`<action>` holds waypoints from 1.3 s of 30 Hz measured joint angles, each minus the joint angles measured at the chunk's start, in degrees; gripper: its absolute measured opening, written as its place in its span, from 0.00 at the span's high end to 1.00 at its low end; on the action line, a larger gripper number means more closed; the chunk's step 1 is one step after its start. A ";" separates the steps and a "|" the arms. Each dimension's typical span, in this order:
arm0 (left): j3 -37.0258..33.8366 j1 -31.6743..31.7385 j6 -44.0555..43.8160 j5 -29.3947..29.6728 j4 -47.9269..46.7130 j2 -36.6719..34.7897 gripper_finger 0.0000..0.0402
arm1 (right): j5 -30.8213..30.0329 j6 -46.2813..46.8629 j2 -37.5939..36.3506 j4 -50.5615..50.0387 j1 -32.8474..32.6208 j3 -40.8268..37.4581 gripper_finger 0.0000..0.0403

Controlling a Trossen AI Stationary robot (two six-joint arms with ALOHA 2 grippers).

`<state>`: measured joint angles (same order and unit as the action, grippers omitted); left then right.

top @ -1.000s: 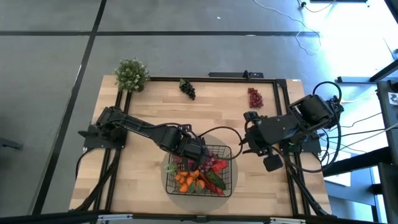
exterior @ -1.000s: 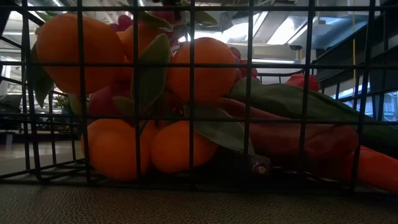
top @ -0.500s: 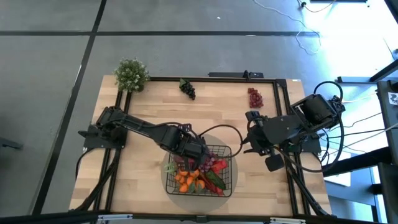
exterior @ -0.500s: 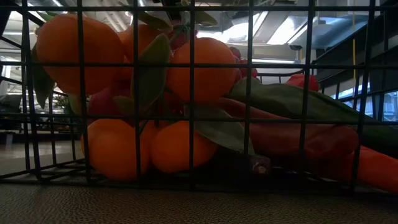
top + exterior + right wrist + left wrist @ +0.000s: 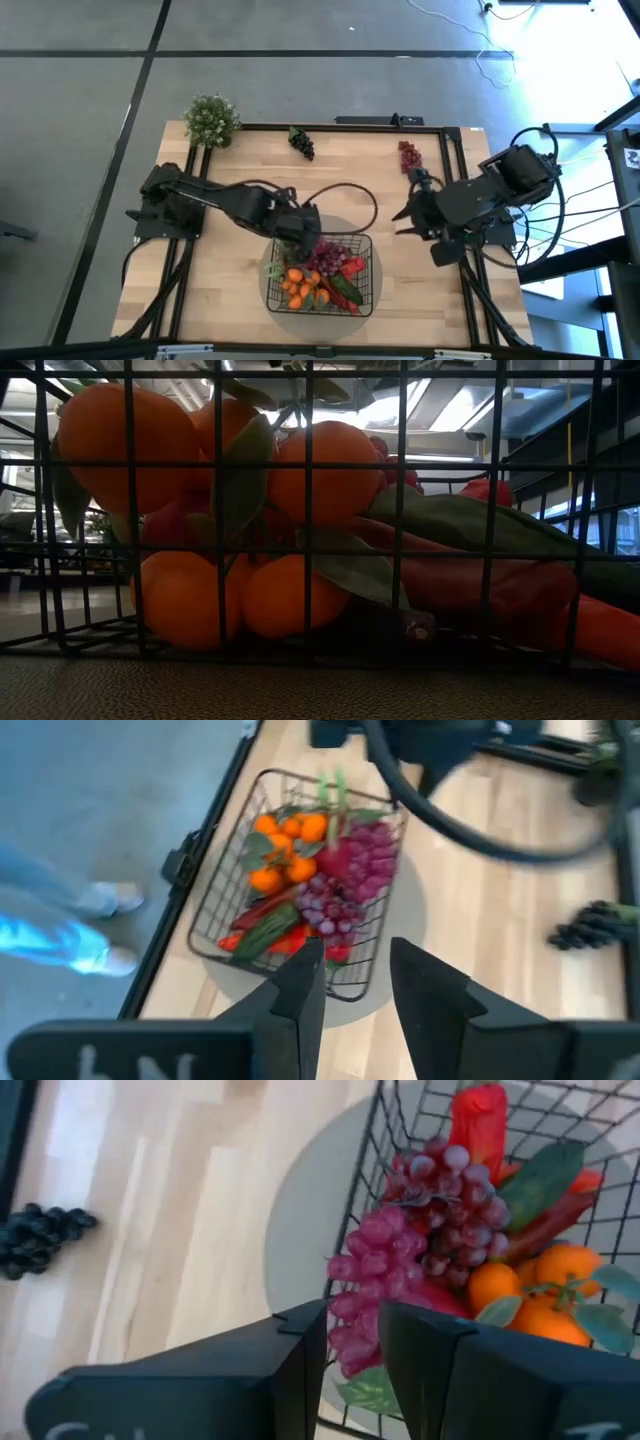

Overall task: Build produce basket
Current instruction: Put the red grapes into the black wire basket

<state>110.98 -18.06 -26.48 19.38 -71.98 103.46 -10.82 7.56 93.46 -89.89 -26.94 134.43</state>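
Note:
The black wire basket (image 5: 374, 275) stands on a round grey mat (image 5: 300, 1210) at the table's near middle. It holds oranges (image 5: 300, 288), red peppers, a green cucumber and a purple grape bunch (image 5: 400, 1250), which lies on the other produce at the far side. My left gripper (image 5: 303, 238) hangs open just above the basket's far left corner, with its fingers (image 5: 300, 1340) clear of the grapes. My right gripper (image 5: 405, 205) hovers open to the basket's right and holds nothing. The low view shows the oranges (image 5: 330, 470) through the wire.
A black grape bunch (image 5: 302, 142) and a red grape bunch (image 5: 410, 157) lie on the wood near the far edge. A potted plant (image 5: 211, 120) stands at the far left corner. A person's legs (image 5: 95, 920) show beside the table in the right wrist view.
My left gripper has risen. The purple grape bunch that it covered now lies uncovered in the basket. My right arm has shifted slightly toward the table's right edge.

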 joint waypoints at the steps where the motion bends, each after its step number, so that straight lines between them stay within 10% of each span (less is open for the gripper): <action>1: 0.00 -0.06 -0.41 0.68 -0.23 -0.73 0.80 | -1.04 0.59 -0.47 -0.02 -0.03 0.00 0.73; 10: 0.00 -0.70 -7.84 8.27 -1.48 -7.54 0.80 | -9.19 7.88 -5.17 -0.10 -1.54 -2.63 0.73; 18: 0.00 -0.81 -17.86 15.06 -7.53 -11.96 0.80 | -17.30 29.50 -15.98 -0.13 -1.55 -20.43 0.73; 30: -0.02 0.50 -30.42 18.70 -12.59 -13.73 0.80 | -16.74 60.44 -25.60 -0.06 2.60 -44.09 0.73; 39: -0.02 0.71 -31.95 22.10 -12.46 -13.64 0.80 | -13.36 62.87 -28.36 -0.11 16.30 -56.68 0.73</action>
<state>110.96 -17.36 -58.43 41.48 -84.44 89.82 -24.18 70.43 65.10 -90.00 -10.63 77.75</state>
